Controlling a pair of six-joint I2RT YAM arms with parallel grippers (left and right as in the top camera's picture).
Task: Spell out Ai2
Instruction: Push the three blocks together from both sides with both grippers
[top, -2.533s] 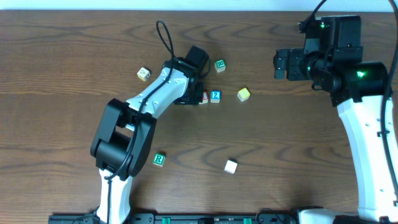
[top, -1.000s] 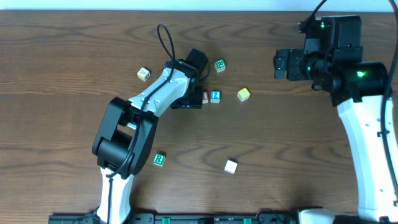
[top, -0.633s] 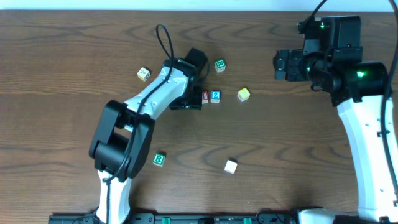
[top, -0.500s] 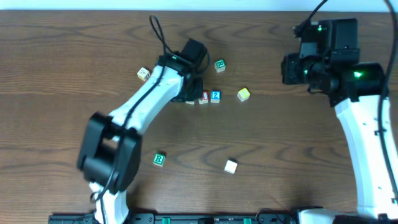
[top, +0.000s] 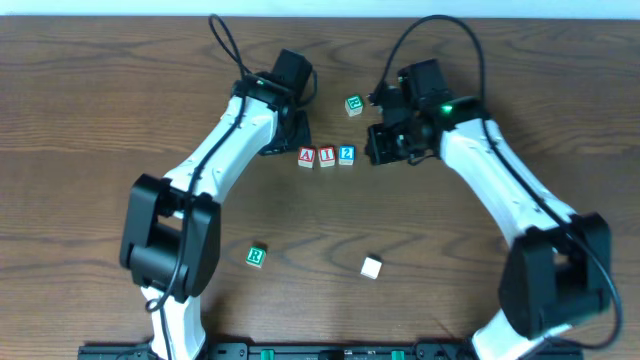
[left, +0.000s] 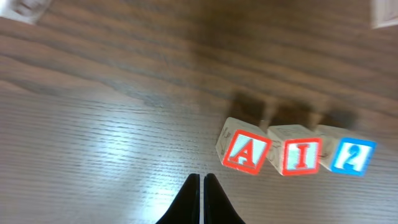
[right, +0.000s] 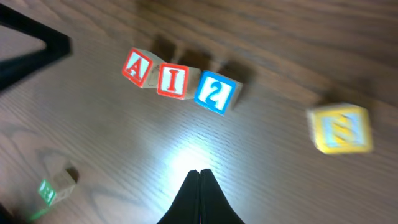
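Three letter blocks stand in a row on the wooden table and read A (top: 307, 156), I (top: 327, 156), 2 (top: 346, 154). The left wrist view shows the red A (left: 244, 154), red I (left: 298, 157) and blue 2 (left: 350, 157) side by side. The right wrist view shows the same A (right: 138, 67), I (right: 173, 81) and 2 (right: 214, 93). My left gripper (top: 283, 145) is shut and empty just left of the A, its tips (left: 203, 176) apart from it. My right gripper (top: 378, 150) is shut and empty just right of the 2, its tips (right: 199, 172) short of the row.
A yellow block (right: 342, 129) lies right of the 2, under my right arm in the overhead view. A green block (top: 354, 105) sits behind the row. A green R block (top: 256, 256) and a white block (top: 371, 267) lie nearer the front.
The right arm has swung in from the far right to beside the 2 and has shut. The left gripper has shut and drawn back, leaving the A uncovered in the row.
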